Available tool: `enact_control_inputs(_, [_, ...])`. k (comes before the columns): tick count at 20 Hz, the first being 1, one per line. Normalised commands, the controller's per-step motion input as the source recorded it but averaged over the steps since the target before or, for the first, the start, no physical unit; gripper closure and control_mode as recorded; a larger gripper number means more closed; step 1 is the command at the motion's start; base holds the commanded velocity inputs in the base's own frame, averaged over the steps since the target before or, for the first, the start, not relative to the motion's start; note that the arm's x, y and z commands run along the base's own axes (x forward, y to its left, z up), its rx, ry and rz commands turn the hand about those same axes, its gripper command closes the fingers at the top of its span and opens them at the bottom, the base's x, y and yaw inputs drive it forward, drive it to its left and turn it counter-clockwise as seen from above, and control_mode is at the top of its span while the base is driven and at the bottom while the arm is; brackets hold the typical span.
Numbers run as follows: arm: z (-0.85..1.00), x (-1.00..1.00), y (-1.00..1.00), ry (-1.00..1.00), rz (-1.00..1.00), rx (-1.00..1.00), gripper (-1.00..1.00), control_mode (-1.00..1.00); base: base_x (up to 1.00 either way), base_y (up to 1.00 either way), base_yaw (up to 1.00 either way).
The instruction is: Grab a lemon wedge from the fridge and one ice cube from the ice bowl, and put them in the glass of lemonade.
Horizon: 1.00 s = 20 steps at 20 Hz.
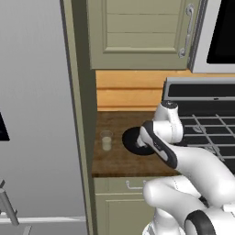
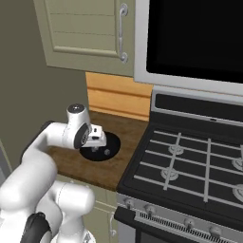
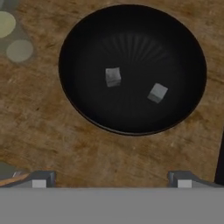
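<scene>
A tall grey fridge (image 1: 36, 114) fills the left side of the left base view, with its doors closed; the lemon wedge cannot be seen. To the right of it stands a narrow olive-green cabinet panel (image 1: 82, 114), and past that a small wooden bench (image 1: 114, 160) set between the panel and a black gas stove (image 2: 190, 171). An olive-green wall cabinet (image 1: 137, 32) hangs above the bench, and a dark microwave (image 2: 194, 38) hangs above the stove.

The white robot arm (image 1: 183, 160) reaches in from the front and bends over the bench. Its pincer (image 2: 97, 144) hangs just above the black ice bowl (image 3: 87, 35), pointing down, with its jaws spread wide and nothing between them. In the hand view the two dark fingertips (image 3: 39, 179) stand far apart over bare wood, at the near side of the bowl.

The ice bowl sits near the middle of the bench, toward the stove edge. Two pale ice cubes lie inside it, apart from each other: one (image 3: 113, 77) near the centre, the other (image 3: 157, 92) a little to its right in the hand view.

The glass of lemonade (image 1: 106, 140) stands upright just beside the bowl, on the side nearer the fridge, not touching it.
</scene>
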Motion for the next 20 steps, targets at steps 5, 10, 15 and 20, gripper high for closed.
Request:
enact_control_inputs(5, [-0.12,0.19,0.01,0.00,0.00,0.00,-1.00,-1.00,0.00,0.00,0.00])
enact_control_inputs(10, [-0.06,0.07,0.13,0.01,0.00,0.00,-1.00,-1.00,0.00,0.00,0.00])
enact_control_inputs(15, [-0.04,0.01,0.09,0.00,0.00,0.00,-1.00,-1.00,0.00,0.00,0.00])
enact_control_inputs(20, [-0.18,0.17,0.02,0.00,0.00,0.01,-1.00,-1.00,0.00,0.00,0.00])
